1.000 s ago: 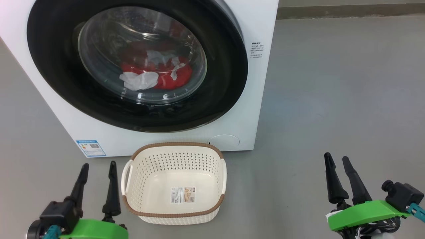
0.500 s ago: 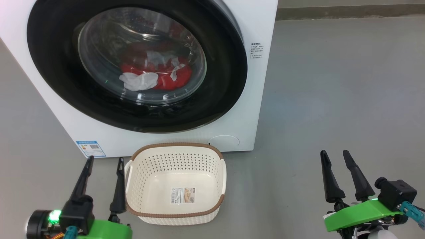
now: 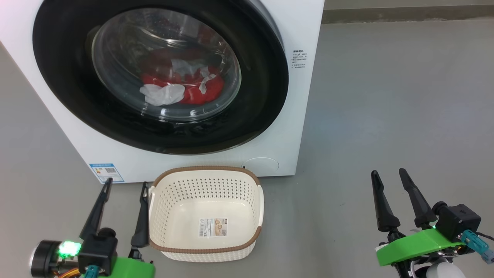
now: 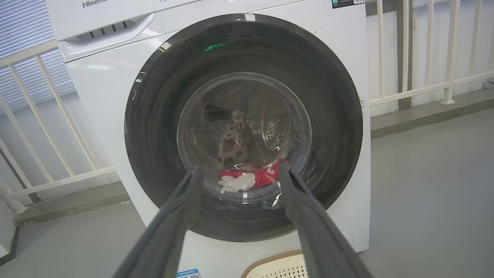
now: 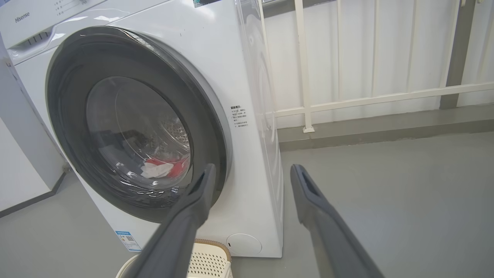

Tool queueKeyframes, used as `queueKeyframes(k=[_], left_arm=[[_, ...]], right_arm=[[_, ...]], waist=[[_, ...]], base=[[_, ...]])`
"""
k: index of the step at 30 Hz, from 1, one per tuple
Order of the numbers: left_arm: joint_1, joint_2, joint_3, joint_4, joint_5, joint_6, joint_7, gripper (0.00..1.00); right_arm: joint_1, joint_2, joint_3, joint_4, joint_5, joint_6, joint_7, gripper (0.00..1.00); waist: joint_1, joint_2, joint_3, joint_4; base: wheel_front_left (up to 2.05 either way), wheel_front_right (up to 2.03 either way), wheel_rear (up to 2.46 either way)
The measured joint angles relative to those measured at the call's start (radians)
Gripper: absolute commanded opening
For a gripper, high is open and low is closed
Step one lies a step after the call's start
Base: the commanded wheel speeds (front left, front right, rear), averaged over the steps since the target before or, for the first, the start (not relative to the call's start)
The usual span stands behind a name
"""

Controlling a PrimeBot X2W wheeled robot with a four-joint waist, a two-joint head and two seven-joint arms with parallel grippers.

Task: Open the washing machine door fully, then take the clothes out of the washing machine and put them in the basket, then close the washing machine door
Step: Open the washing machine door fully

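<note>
The white washing machine [image 3: 297, 116] stands ahead with its black-rimmed round door [image 3: 254, 108] shut. Through the glass I see red and white clothes [image 3: 185, 88] in the drum, also in the left wrist view [image 4: 251, 179] and the right wrist view [image 5: 164, 168]. The cream basket [image 3: 206, 249] with a brown rim sits empty on the floor before the machine. My left gripper [image 3: 125, 185] is open just left of the basket. My right gripper [image 3: 388, 173] is open over bare floor at the lower right, well clear of the machine.
Grey floor [image 3: 386, 96] stretches to the right of the machine. A white railing [image 5: 347, 102] and a low kerb run behind it. A small blue label [image 3: 106, 172] marks the machine's lower left corner.
Both grippers have risen a little in the head view; the left one has shifted right, closer to the basket. A green light now shows on the left wrist. Door stays shut.
</note>
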Motion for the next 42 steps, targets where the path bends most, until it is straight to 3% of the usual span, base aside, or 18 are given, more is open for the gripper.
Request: queueKeyframes(k=[28, 38, 41, 42], left_arm=[[-0.02, 0.0, -0.011, 0.036, -0.023, 0.005, 0.0, 1.0], [-0.047, -0.004, -0.015, 0.035, -0.026, 0.004, 0.0, 1.0], [-0.065, -0.01, -0.02, 0.03, -0.026, 0.004, 0.0, 1.0], [-0.069, -0.01, -0.02, 0.028, -0.026, 0.004, 0.0, 1.0]], right_arm=[[-0.002, 0.0, -0.018, -0.021, -0.007, 0.0, 0.0, 1.0], [-0.088, -0.002, -0.021, -0.019, 0.005, 0.0, 0.001, 1.0], [-0.142, -0.004, -0.02, -0.005, 0.025, 0.0, 0.002, 0.29], [-0.16, -0.005, -0.02, 0.0, 0.045, 0.0, 0.002, 0.19]], waist=[[0.0, 0.0, 0.045, 0.019], [0.0, 0.0, 0.106, 0.036], [0.0, 0.0, 0.131, 0.045], [0.0, 0.0, 0.138, 0.047]], base=[[0.0, 0.0, 0.0], [0.0, 0.0, 0.0], [0.0, 0.0, 0.0], [0.0, 0.0, 0.0]])
